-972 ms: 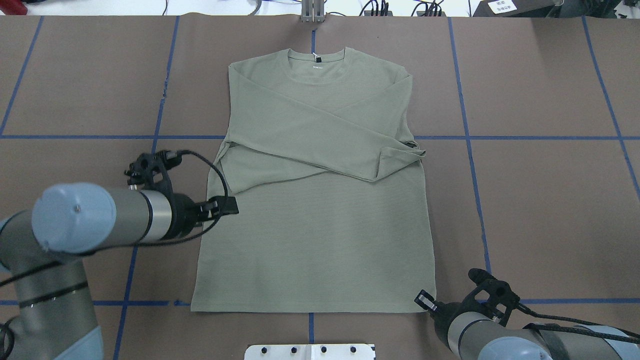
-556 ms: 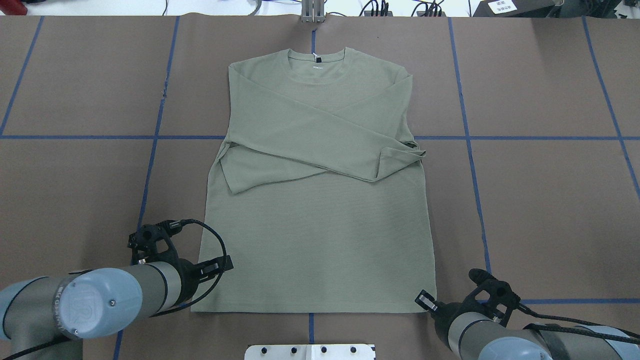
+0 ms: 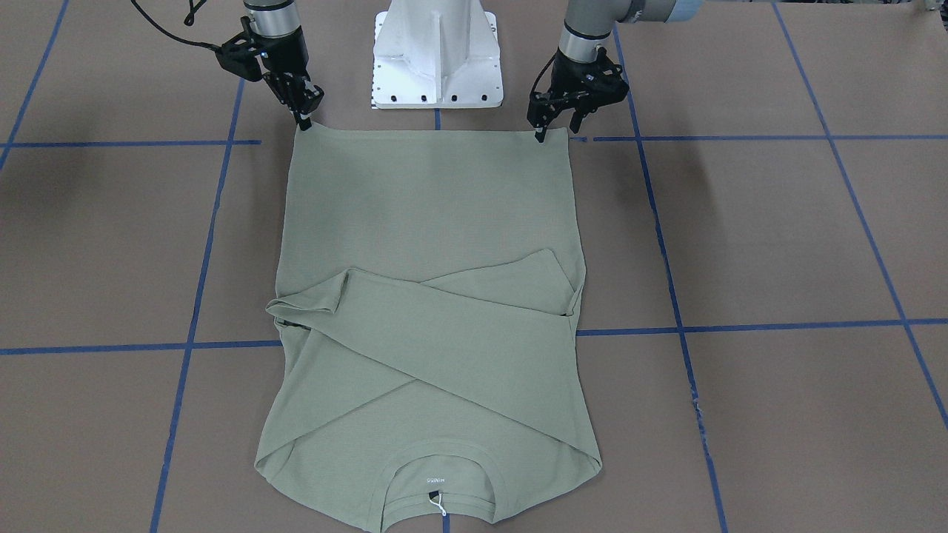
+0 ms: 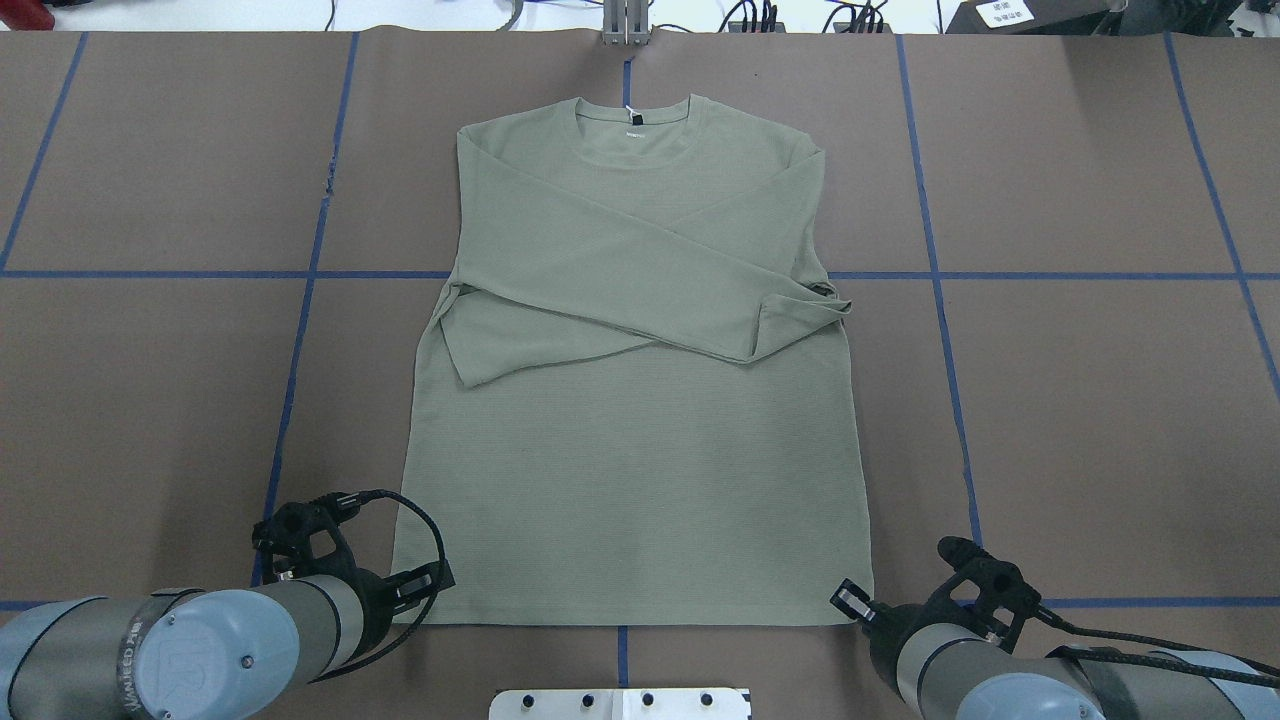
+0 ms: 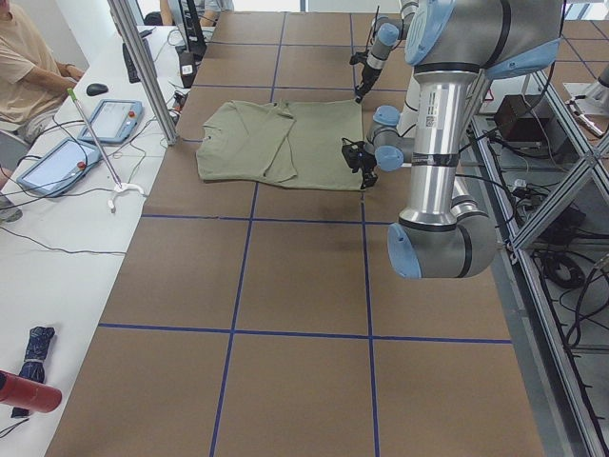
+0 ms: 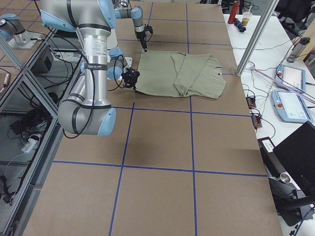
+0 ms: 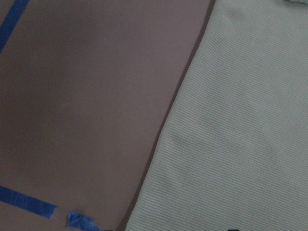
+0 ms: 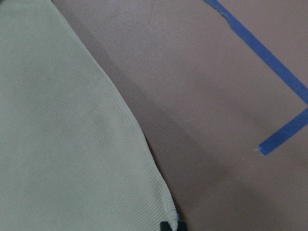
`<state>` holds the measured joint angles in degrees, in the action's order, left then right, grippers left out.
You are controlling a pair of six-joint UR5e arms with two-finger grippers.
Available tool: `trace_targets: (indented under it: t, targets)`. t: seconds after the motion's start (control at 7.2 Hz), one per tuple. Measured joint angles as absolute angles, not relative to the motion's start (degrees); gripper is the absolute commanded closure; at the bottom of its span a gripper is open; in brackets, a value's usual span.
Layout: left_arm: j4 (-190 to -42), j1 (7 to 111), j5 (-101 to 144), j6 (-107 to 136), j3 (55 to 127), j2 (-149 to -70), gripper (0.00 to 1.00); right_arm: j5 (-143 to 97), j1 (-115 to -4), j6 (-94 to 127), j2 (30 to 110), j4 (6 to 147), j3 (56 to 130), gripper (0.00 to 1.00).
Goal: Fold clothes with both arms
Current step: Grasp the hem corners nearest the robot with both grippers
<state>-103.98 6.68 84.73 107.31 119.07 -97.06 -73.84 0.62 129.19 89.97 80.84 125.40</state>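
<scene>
While the shirt [image 4: 630, 480] lies flat at the centre of the table [image 4: 1100, 400], sleeves crossed, you have the left gripper [image 3: 546, 127] and right gripper [image 3: 304, 117] at its near hem corners. Jaws: the left spread, the right pinching.

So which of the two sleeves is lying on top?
The sleeve whose cuff ends at the edge of the shirt on the robot's right. It runs unbroken across the other sleeve, which disappears under it.
</scene>
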Motion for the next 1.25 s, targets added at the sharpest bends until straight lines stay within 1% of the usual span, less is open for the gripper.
trace_targets:
  t: [0.56, 0.69, 0.97, 1.11, 1.25]
  targets:
    - [-103.97, 6.59, 85.23, 107.54, 118.63, -96.89, 0.32, -73.83, 0.62, 129.16, 90.16, 80.81, 125.42, 1.0]
    - [-103.97, 6.59, 85.53, 107.55, 118.57, -96.84, 0.42, -73.83, 0.61, 129.14, 90.2, 80.83, 125.42, 1.0]
    - [-103.92, 6.59, 85.98, 107.56, 118.59, -96.65, 0.85, -73.83, 0.62, 129.12, 90.25, 80.86, 125.42, 1.0]
    - [-103.92, 6.59, 86.07, 107.57, 118.63, -96.31, 1.0, -73.83, 0.62, 129.11, 90.29, 80.86, 125.42, 1.0]
    - [-103.95, 6.59, 86.13, 107.6, 118.76, -95.94, 1.0, -73.83, 0.62, 129.13, 90.3, 80.86, 125.44, 1.0]
